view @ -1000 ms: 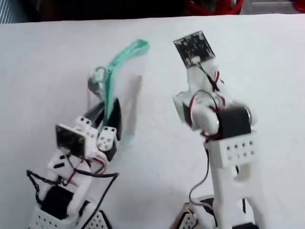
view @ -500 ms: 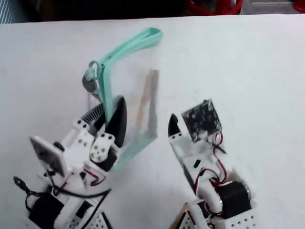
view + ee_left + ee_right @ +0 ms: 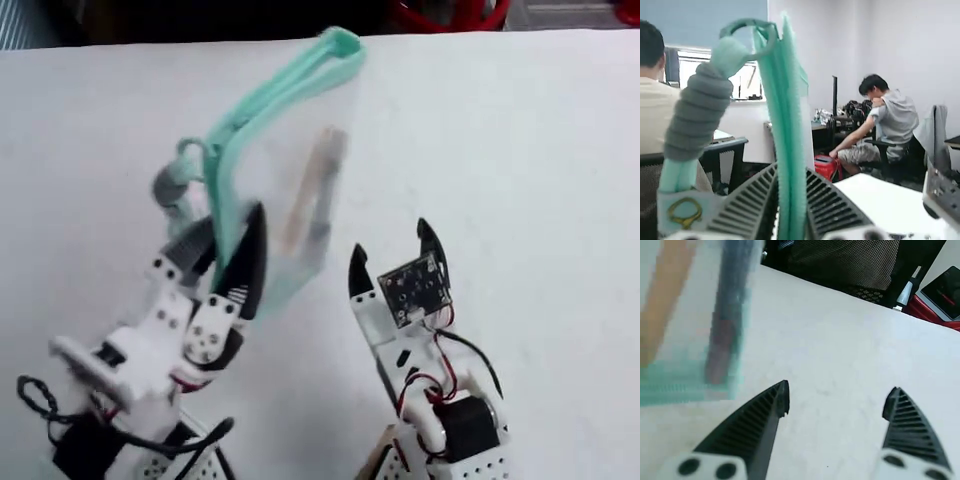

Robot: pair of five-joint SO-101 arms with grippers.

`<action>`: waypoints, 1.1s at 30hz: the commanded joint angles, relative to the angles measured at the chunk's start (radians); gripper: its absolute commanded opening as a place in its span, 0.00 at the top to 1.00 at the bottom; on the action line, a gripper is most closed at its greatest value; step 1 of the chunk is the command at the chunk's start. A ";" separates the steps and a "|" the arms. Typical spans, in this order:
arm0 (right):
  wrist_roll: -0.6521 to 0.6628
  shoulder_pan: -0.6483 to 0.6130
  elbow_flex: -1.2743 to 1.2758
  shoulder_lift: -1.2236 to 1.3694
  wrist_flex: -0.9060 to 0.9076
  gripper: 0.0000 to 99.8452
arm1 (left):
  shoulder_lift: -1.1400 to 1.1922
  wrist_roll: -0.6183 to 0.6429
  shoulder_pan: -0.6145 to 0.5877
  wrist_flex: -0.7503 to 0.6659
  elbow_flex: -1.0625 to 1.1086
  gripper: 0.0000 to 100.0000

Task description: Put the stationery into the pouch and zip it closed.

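Here, pouch [image 3: 290, 150] clamped in left gripper [image 3: 228, 245], tilted.

A white surface [image 3: 560, 150] spreads wide, with a red object [image 3: 450, 12] just past its far edge and a black mesh chair back [image 3: 840, 265] beyond it.

The clear pouch [image 3: 275, 180] with a teal zip edge [image 3: 280, 95] stands lifted and tilted; a tan pencil [image 3: 312, 185] and a dark pen [image 3: 320, 228] lie inside.

One pouch [image 3: 285, 125], one pencil [image 3: 662, 300], one pen [image 3: 731, 305], two arms [image 3: 420, 400].
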 commanded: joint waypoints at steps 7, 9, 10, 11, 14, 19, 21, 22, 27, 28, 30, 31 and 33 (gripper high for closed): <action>-0.008 0.262 0.104 -0.027 -0.285 0.70 | -0.013 0.015 0.065 0.126 0.014 0.97; -0.008 0.282 0.203 -0.025 -0.458 0.70 | -0.013 0.015 0.131 0.178 -0.017 0.97; -0.008 0.280 0.245 -0.025 -0.530 0.70 | -0.013 0.015 0.168 0.204 -0.034 0.97; -0.008 0.278 0.278 -0.024 -0.585 0.71 | -0.013 0.014 0.205 0.227 -0.046 0.97; -0.008 0.257 0.269 -0.016 -0.584 0.82 | -0.013 0.011 0.259 0.252 -0.061 0.97; 0.000 0.255 0.269 -0.013 -0.587 0.96 | -0.013 -0.066 0.259 0.258 -0.060 0.97; -0.003 0.255 0.269 -0.015 -0.584 0.91 | -0.012 -0.094 0.259 0.259 -0.057 0.97; -0.005 0.255 0.269 -0.015 -0.582 0.89 | -0.012 -0.110 0.259 0.265 -0.052 0.97; -0.005 0.255 0.269 -0.015 -0.582 0.88 | -0.008 -0.226 0.226 0.233 0.029 0.97; -0.005 0.255 0.269 -0.015 -0.582 0.88 | -0.008 -0.238 0.206 0.204 0.055 0.97; -0.006 0.255 0.269 -0.015 -0.582 0.88 | -0.007 -0.232 0.163 0.141 0.107 0.98; -0.006 0.255 0.269 -0.015 -0.582 0.88 | -0.007 -0.213 0.151 0.114 0.132 0.98; -0.006 0.255 0.269 -0.015 -0.582 0.88 | -0.007 -0.176 0.150 0.077 0.173 0.98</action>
